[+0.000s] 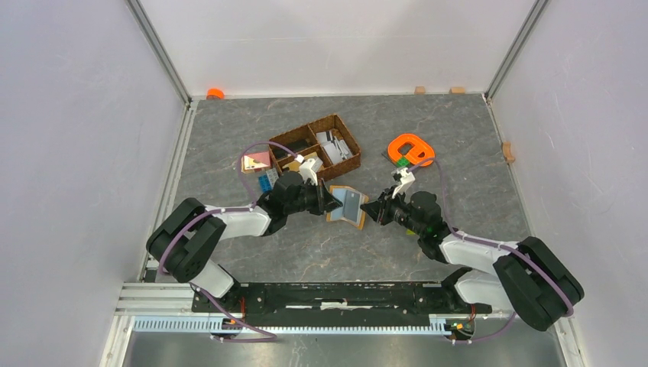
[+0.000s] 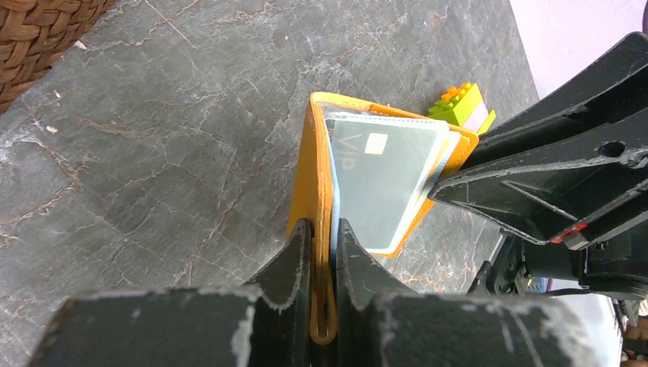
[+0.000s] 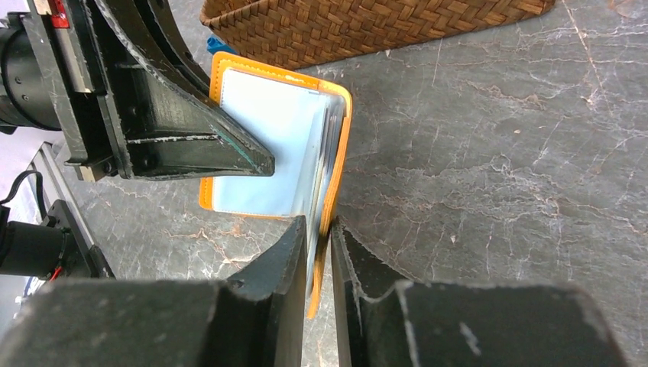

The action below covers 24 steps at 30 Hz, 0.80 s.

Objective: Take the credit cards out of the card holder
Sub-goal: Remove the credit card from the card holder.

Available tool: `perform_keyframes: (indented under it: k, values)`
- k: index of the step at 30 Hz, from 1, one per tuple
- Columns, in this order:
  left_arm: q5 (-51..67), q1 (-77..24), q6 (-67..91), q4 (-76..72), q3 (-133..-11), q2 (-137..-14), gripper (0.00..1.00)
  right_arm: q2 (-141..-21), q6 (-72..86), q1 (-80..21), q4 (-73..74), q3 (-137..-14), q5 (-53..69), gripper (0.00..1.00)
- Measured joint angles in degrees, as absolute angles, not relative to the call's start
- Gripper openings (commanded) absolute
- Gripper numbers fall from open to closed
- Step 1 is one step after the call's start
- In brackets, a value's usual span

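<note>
The card holder point(image 1: 349, 203) is held open above the table between both arms, its orange cover point(image 2: 313, 168) outside and a light blue panel point(image 3: 267, 138) inside. A grey credit card point(image 2: 382, 183) marked VIP sits in a clear sleeve of it. My left gripper point(image 2: 325, 229) is shut on one orange flap at its edge. From the opposite side, my right gripper point(image 3: 319, 229) is closing on the other flap together with the sleeve edges. In the top view the left gripper point(image 1: 332, 200) and the right gripper point(image 1: 369, 209) face each other across the holder.
A brown wicker basket point(image 1: 317, 149) with compartments stands just behind the holder. An orange plastic ring point(image 1: 410, 149) lies at the back right. Small coloured items point(image 1: 258, 164) lie left of the basket, and a green brick point(image 2: 461, 103) lies beyond the holder.
</note>
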State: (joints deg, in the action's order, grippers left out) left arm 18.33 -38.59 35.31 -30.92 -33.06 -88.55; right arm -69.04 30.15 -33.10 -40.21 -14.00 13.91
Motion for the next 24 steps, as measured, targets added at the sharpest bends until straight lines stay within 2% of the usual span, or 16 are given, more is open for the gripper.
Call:
perform_keyframes:
  k: [3, 10, 24]
  values:
    - [18.5, -38.6, 35.3, -30.9, -33.1, -88.6, 0.02, -69.5, 30.1, -33.1, -40.2, -14.0, 14.1, 0.22]
    - [19.1, -38.6, 35.3, -30.9, -33.1, -89.0, 0.02, -70.7, 30.1, -33.1, -40.0, -14.0, 14.3, 0.02]
    - [20.2, -38.5, 35.4, -31.5, -33.2, -89.4, 0.02, -71.8, 30.2, -33.1, -42.3, -14.0, 16.7, 0.01]
